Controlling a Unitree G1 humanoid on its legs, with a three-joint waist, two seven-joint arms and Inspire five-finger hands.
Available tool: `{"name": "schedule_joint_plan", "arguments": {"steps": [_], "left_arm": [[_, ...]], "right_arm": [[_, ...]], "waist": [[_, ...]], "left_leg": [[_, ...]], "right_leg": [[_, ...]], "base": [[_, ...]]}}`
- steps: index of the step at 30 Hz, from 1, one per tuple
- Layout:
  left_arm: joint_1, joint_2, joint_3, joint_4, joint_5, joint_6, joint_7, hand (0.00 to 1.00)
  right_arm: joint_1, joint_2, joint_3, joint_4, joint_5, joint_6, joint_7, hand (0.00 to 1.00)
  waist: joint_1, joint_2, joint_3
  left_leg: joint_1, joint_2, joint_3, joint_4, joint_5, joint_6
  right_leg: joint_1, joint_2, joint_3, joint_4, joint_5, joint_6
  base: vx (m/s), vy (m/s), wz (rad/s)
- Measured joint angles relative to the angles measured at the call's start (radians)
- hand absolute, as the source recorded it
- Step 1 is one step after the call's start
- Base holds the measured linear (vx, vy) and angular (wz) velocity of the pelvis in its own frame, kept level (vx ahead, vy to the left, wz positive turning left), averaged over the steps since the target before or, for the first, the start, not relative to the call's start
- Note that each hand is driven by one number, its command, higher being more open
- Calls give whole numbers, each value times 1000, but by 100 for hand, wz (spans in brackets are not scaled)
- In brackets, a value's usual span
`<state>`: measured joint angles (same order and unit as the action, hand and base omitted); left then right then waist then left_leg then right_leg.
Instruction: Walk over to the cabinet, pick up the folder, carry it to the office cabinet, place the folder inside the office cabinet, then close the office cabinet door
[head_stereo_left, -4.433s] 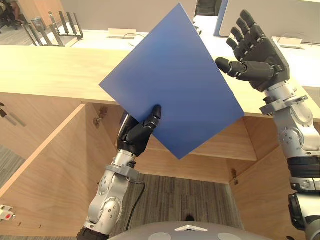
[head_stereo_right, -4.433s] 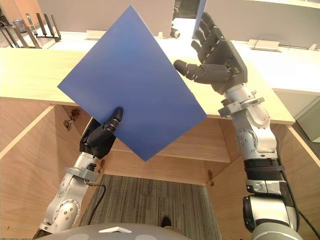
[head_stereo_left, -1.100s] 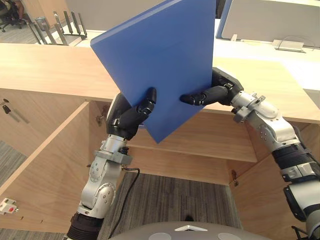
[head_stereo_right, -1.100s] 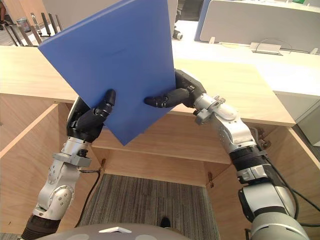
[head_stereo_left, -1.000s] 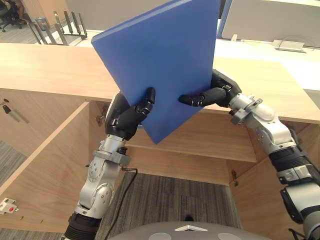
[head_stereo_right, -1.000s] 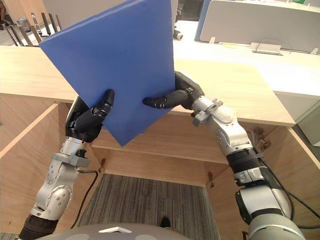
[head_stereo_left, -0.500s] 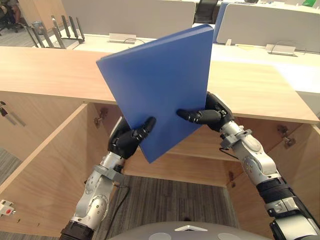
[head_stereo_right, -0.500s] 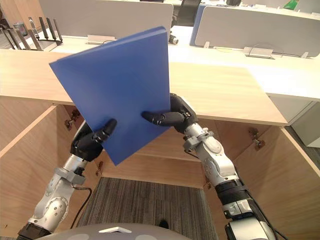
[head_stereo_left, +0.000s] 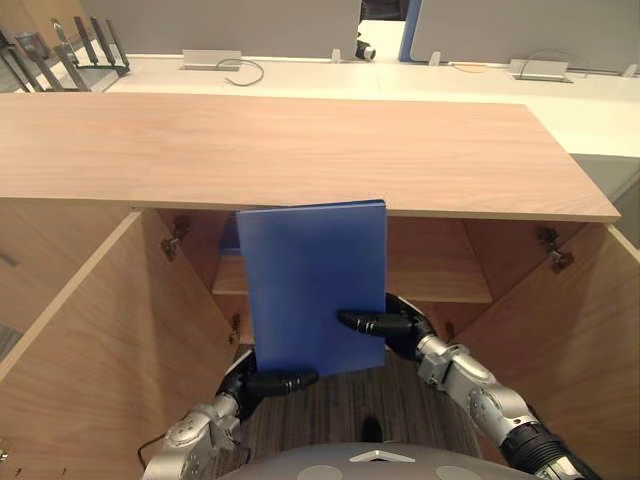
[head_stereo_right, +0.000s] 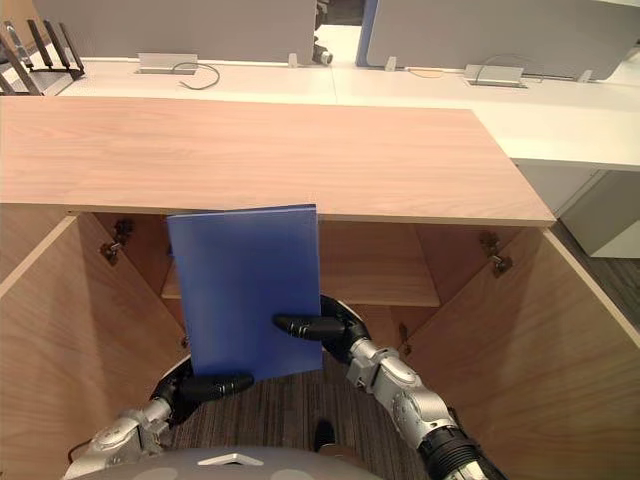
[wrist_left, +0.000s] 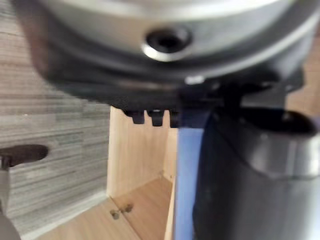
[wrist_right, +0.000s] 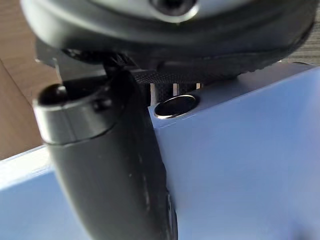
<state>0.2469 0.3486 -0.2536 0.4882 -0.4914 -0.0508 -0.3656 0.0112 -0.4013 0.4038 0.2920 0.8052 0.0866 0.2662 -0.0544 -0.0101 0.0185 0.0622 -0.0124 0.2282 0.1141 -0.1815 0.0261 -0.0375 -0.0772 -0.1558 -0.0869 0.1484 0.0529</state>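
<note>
Blue folder (head_stereo_left: 310, 280) held upright at the open office cabinet (head_stereo_left: 430, 245), pinched by both hands.
The left hand (head_stereo_left: 262, 381) clamps its lower corner and the right hand (head_stereo_left: 395, 325) its lower side, thumb across the face. With its top edge just under the top board (head_stereo_left: 300, 150), it could catch there or on the shelf (head_stereo_left: 445, 292) and twist loose.

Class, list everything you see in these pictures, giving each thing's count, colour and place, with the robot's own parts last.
folders: two, blue, one upright in front of the cabinet opening, one lying on the shelf inside at the left
cabinet: one, light wood, standing open, facing the robot
shelf: one, light wood, inside the cabinet
desks: two, white, behind the cabinet
rack: one, dark, far left, behind the cabinet
carpet: one, grey, on the floor
left hand: one, dark, gripping the folder's lower left corner
right hand: one, dark, gripping the folder's right edge
</note>
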Motion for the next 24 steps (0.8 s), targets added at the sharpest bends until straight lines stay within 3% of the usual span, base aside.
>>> {"name": "schedule_joint_plan", "arguments": {"steps": [7, 17, 24], "left_arm": [[-9, -64, 65, 104, 31, -19, 18, 100], [-51, -167, 132, 379, 206, -14, 15, 100], [-68, -194, 203, 424, 347, -20, 15, 100]], "right_arm": [[-4, 39, 1, 26, 0, 0, 0, 0], [-3, 71, 28, 287, -24, 16, 9, 0], [-6, 87, -20, 371, -202, 24, 72, 0]], "waist": [[3, 2, 1], [12, -8, 39], [0, -5, 45]], "left_leg": [[1, -2, -2, -6, 2, 2], [17, -6, -3, -18, 6, 4], [21, -10, -4, -20, 8, 6]], "right_leg": [[-1, 0, -2, 0, 0, 0], [9, -3, -3, 0, 0, 1], [14, -8, -4, 0, -1, 2]], "base": [[-4, -1, 0], [0, 0, 0], [-15, -1, 0]]}}
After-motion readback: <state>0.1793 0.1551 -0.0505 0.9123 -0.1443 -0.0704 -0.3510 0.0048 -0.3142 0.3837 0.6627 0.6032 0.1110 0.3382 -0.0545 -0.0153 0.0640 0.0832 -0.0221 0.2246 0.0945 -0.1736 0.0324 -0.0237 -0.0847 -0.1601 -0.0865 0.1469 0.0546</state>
